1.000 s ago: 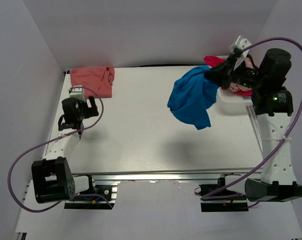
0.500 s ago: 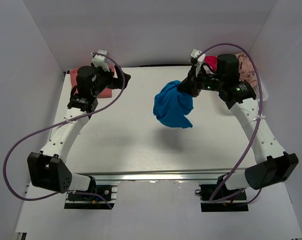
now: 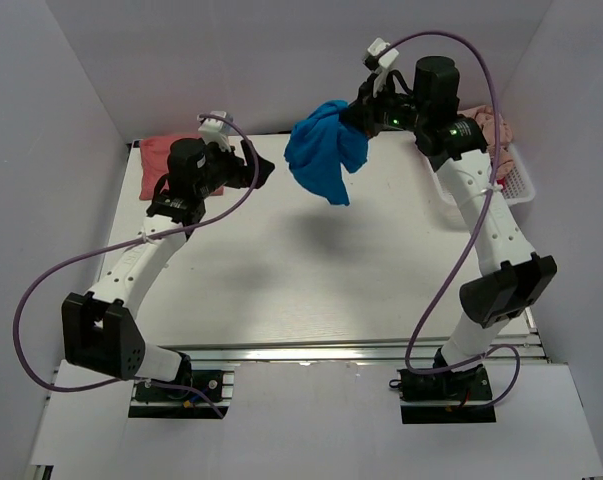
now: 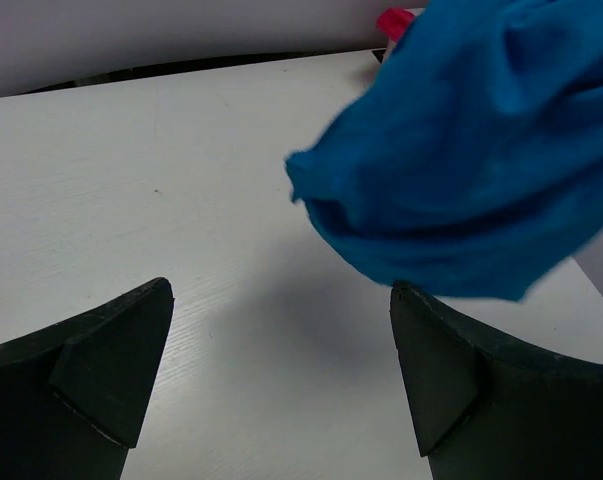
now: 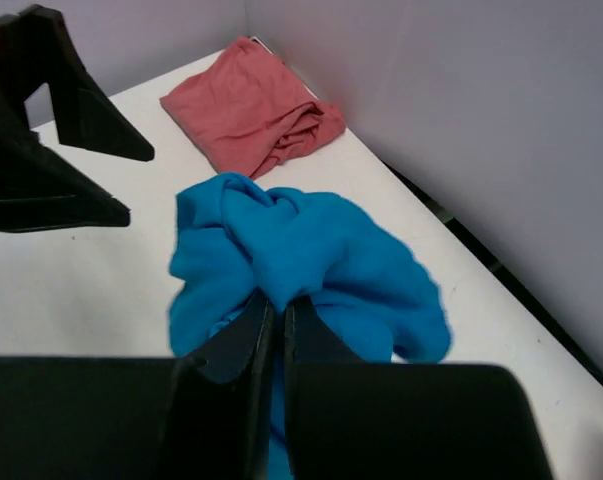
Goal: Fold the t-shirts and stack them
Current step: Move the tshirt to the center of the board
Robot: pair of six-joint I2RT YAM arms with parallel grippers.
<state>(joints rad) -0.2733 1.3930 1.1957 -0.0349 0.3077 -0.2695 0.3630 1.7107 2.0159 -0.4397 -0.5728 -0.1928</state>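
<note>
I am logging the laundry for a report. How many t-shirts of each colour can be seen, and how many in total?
Blue shirt: 1
Salmon shirt: 1
Beige-pink shirt: 1
Magenta shirt: 1 (only a scrap shows)
Total: 4

White table (image 3: 311,280): coral t-shirt (image 3: 158,154), slotted basket (image 3: 518,181)

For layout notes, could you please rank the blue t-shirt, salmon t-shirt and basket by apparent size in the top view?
1. Blue t-shirt: largest, though hanging nearer the camera.
2. Salmon t-shirt and basket: each partly hidden, so unsure.
</note>
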